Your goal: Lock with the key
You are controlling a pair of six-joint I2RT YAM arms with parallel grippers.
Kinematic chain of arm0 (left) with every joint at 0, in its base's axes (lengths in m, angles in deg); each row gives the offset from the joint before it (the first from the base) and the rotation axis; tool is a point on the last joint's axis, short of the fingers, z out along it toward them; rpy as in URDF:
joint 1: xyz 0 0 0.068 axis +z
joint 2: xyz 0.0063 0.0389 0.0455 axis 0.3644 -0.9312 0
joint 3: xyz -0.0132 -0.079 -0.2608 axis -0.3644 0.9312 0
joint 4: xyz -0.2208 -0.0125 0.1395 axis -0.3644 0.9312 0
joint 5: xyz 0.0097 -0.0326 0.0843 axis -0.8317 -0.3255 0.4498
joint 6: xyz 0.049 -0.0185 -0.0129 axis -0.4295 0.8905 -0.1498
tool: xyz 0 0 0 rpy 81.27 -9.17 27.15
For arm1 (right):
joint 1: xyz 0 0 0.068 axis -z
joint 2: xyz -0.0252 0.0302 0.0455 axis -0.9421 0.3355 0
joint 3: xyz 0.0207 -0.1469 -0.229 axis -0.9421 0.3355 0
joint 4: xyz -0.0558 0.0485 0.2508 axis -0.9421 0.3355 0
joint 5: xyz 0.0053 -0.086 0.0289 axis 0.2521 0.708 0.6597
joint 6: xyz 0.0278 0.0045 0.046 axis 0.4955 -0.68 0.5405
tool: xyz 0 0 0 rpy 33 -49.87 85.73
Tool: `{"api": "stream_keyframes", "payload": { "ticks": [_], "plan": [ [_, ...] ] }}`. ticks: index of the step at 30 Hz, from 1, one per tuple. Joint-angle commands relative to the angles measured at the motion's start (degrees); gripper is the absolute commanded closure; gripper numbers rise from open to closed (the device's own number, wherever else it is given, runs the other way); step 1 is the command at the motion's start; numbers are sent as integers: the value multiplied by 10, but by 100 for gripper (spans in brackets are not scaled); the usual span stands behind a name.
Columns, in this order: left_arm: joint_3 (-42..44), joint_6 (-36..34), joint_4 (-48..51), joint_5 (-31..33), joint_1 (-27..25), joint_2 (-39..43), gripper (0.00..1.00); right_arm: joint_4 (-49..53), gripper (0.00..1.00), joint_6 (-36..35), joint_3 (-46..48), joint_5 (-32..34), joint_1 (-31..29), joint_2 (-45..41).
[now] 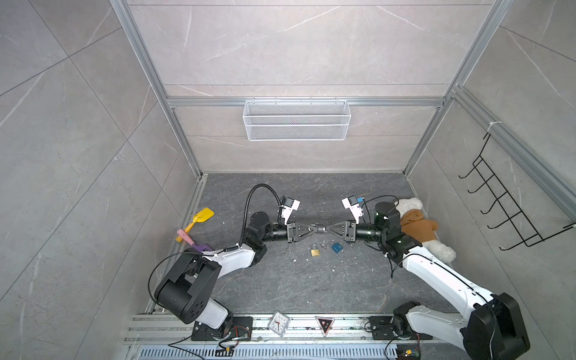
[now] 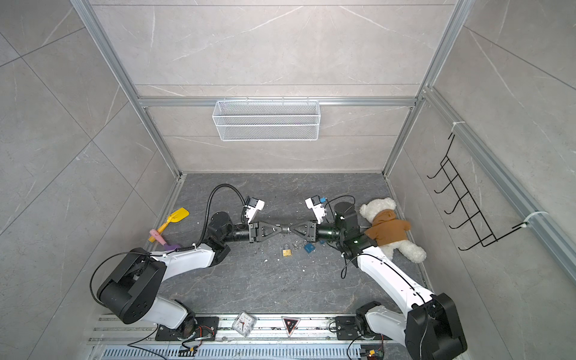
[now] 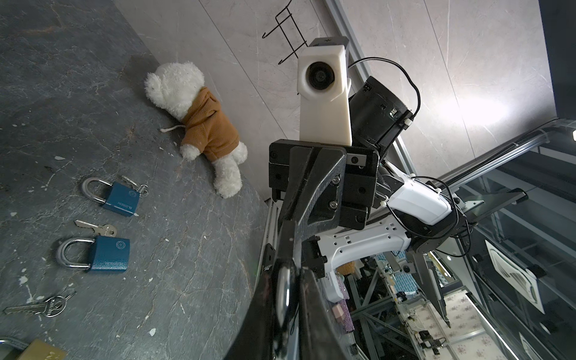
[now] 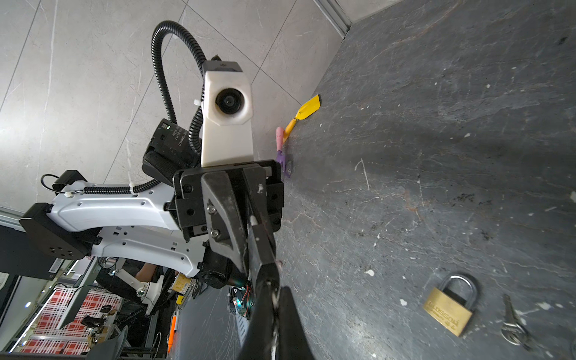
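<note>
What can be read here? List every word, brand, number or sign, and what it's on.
"BLOSSOM": one blue padlock, on its side.
"BLOSSOM": brass padlock, on its face; the line beneath is blurred.
Other blue padlock: round emblem only.
Clock numerals: too small.
Triangle sign on the rail: symbol unreadable.
Motor label: too small.

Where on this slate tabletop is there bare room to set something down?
Free: the back strip from left gripper and right gripper to the back wall, and the wide front stretch between the brass padlock and the clock. Crowded: mid-table around the blue padlocks and keys; teddy bear right, yellow toy shovel left.
</note>
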Motion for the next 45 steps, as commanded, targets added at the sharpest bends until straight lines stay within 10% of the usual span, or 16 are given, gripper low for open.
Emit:
{"api": "stream_keyframes", "payload": {
  "ticks": [1, 15, 24, 34, 45],
  "plan": [
    [-6, -2, -36, 9, 17, 27, 100, -5, 100, -11, 13, -17, 0, -9],
    [19, -19, 9, 7, 45, 65, 100, -5, 100, -2, 19, -18, 18, -26],
    [-65, -298, 485, 127, 22, 124, 100, 43, 100, 12, 14, 78, 15, -5],
    [42, -273, 460, 113, 13, 217, 100, 2, 100, 90, -4, 336, -175, 84],
    [105, -245, 458, 177, 13, 304, 100, -180, 100, 211, 0, 445, -268, 245]
  ]
}}
